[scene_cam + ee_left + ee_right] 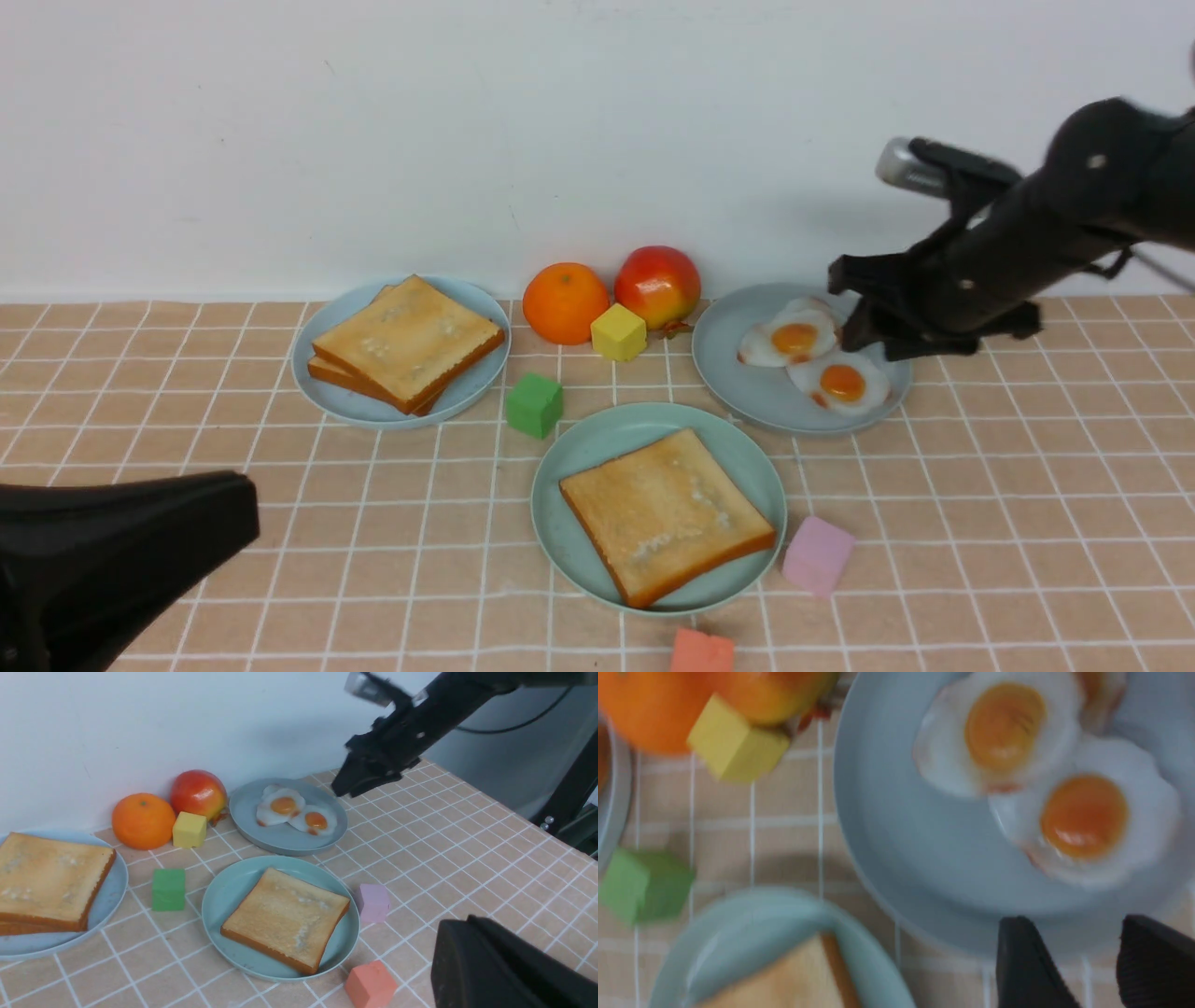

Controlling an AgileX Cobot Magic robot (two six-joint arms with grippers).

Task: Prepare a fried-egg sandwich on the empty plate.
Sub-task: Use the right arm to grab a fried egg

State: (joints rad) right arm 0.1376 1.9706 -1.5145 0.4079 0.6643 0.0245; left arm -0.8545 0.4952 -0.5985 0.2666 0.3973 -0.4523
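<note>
One golden toast slice (665, 513) lies on the mint-green plate (579, 448) at the front middle. Two more toast slices (406, 341) are stacked on a pale blue plate (317, 392) at the back left. Three fried eggs (794, 338) (843, 383) share a grey-blue plate (738, 392) at the back right. My right gripper (864, 317) hovers open over that plate's right rim, nothing between its fingers (1022, 961). My left gripper (247, 509) stays shut and empty, raised at the front left, away from all plates.
An orange (565, 303), an apple (657, 285) and a yellow cube (618, 332) stand by the wall between the back plates. A green cube (534, 405) sits left of the mint plate, a lilac cube (818, 554) to its right, a coral cube (702, 651) at the front edge.
</note>
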